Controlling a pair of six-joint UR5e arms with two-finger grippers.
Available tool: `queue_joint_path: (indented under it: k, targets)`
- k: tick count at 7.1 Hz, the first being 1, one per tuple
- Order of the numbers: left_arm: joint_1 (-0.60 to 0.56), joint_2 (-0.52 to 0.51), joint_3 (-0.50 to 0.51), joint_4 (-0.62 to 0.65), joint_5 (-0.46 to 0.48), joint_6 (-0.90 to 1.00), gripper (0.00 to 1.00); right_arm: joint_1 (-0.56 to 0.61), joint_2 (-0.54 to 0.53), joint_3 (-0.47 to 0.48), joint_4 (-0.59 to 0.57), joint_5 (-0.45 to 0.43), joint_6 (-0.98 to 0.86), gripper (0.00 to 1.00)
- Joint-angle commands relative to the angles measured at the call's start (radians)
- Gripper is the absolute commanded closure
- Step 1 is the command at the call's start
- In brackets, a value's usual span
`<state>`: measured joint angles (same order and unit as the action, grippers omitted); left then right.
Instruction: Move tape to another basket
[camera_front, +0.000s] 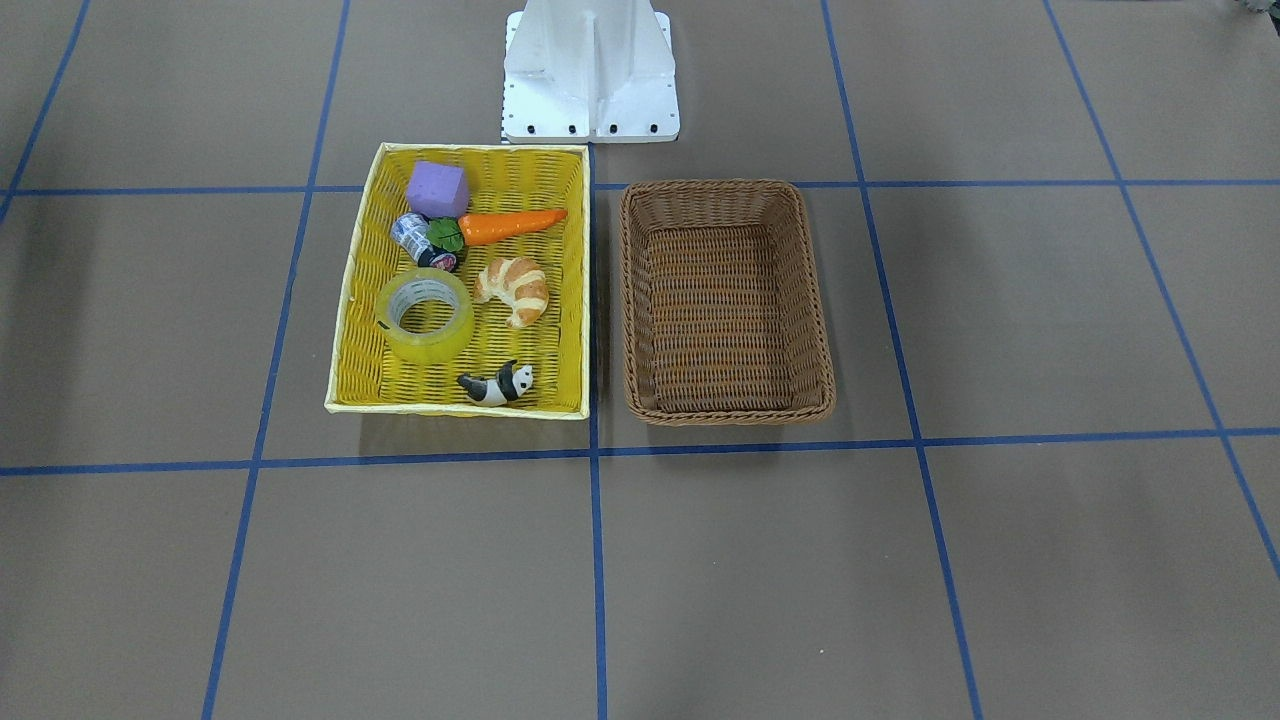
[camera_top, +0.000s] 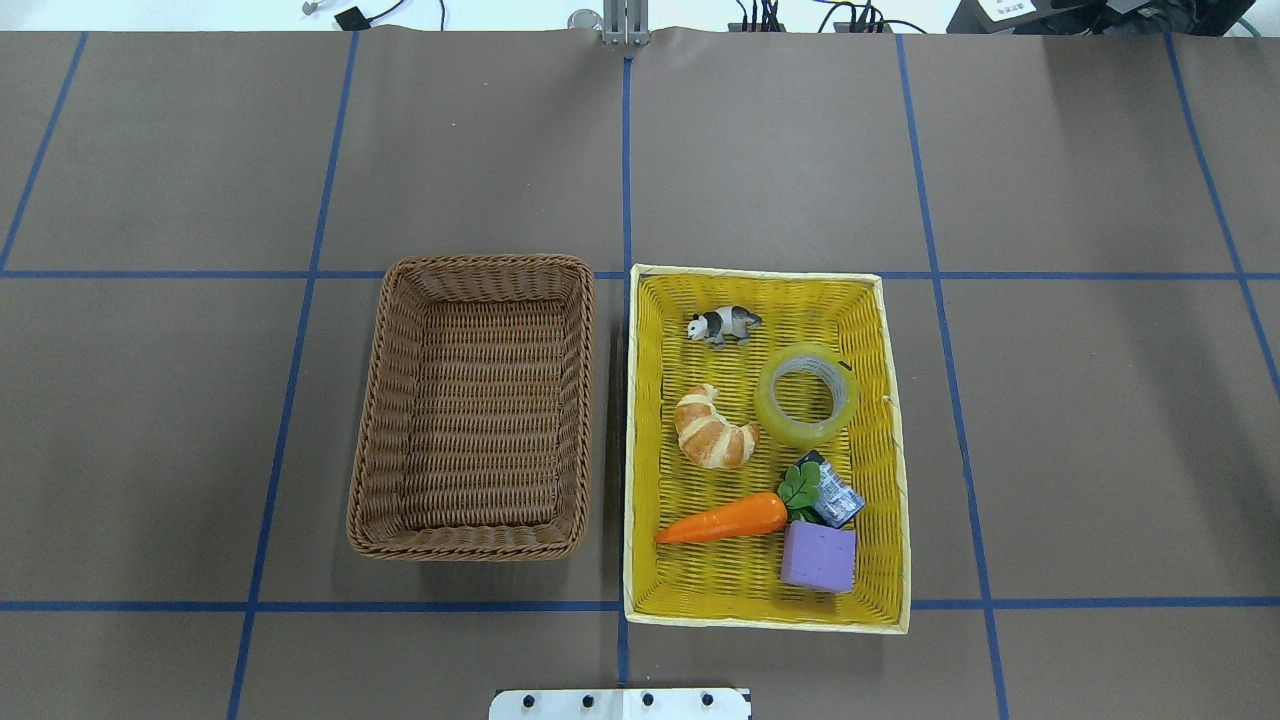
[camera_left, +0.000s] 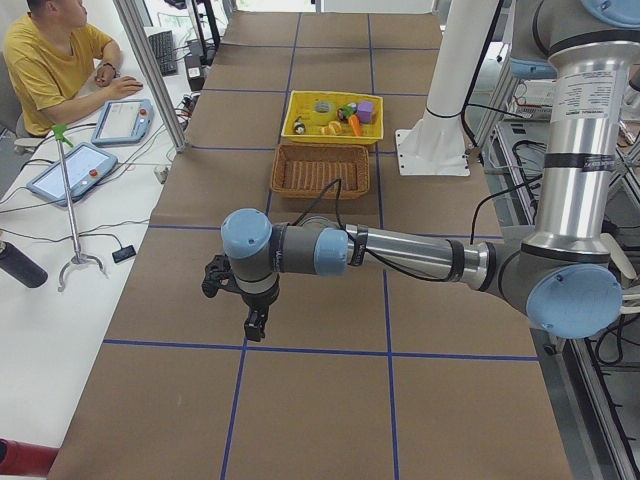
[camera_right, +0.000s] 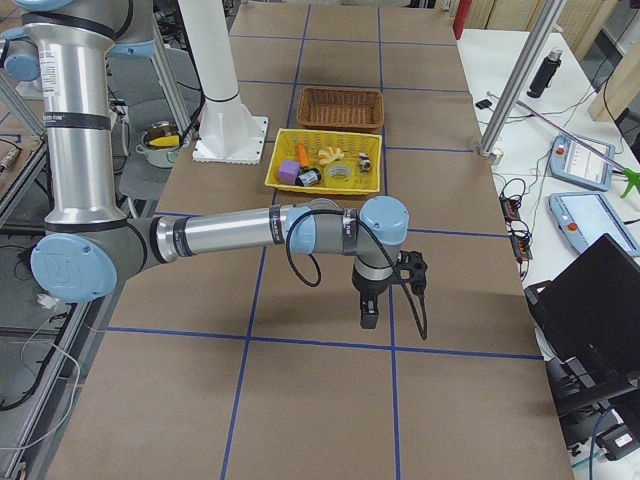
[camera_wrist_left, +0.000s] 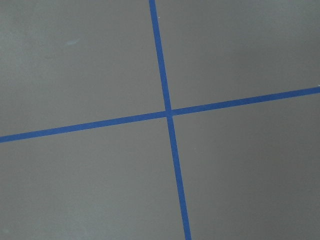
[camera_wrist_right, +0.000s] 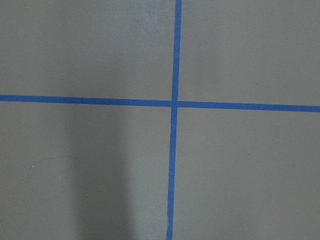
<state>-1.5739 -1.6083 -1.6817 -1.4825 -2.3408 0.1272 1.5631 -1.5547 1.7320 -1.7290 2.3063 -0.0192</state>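
Observation:
The tape (camera_front: 441, 340), a translucent yellow roll, lies flat in the yellow basket (camera_front: 352, 300), beside a croissant and the panda; it also shows in the overhead view (camera_top: 790, 426). The brown wicker basket (camera_front: 727, 414) stands empty beside it, also in the overhead view (camera_top: 470, 546). My left gripper (camera_left: 255, 325) shows only in the exterior left view, far from both baskets above the table, and I cannot tell whether it is open. My right gripper (camera_right: 368, 315) shows only in the exterior right view, likewise far off, and I cannot tell its state. Both wrist views show only the table surface.
The yellow basket also holds a croissant (camera_top: 713, 430), a carrot (camera_top: 722, 519), a purple cube (camera_top: 818, 557), a toy panda (camera_top: 723, 324) and a small black-and-white cylinder (camera_top: 836, 497). The white robot base (camera_front: 590, 75) stands behind the baskets. An operator (camera_left: 60, 65) sits at the side desk.

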Motion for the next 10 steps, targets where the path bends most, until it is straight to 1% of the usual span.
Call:
queue_joint_path:
  k: [1,3,4,5,6,7,8,9,10]
  targets:
    - [0.000,0.002,-0.007,-0.008,-0.002,0.000,0.00,0.000,-0.001,0.000,0.020,0.001,-0.004,0.00]
    - [0.000,0.004,-0.039,-0.027,0.000,0.000,0.00,-0.006,0.001,0.001,0.119,0.004,-0.001,0.00]
    - [0.002,-0.001,-0.061,-0.027,0.005,-0.003,0.00,-0.023,-0.002,0.000,0.231,0.011,0.016,0.00]
    - [0.002,-0.001,-0.105,-0.033,0.002,-0.011,0.00,-0.047,-0.002,0.004,0.285,0.015,0.021,0.00]
    - [0.002,0.001,-0.124,-0.038,0.000,-0.009,0.00,-0.075,-0.001,0.006,0.375,0.016,0.019,0.00]
    - [0.002,-0.010,-0.128,-0.067,-0.002,-0.011,0.00,-0.157,0.014,0.000,0.479,0.007,0.018,0.00]
    - [0.002,-0.010,-0.125,-0.131,-0.002,-0.008,0.00,-0.208,0.080,0.000,0.488,0.011,0.025,0.00]
    - [0.015,-0.018,-0.106,-0.250,0.008,-0.009,0.00,-0.271,0.126,0.009,0.483,0.016,0.068,0.00]
    - [0.031,-0.028,-0.052,-0.345,0.002,-0.009,0.00,-0.341,0.163,0.026,0.489,0.009,0.187,0.00]
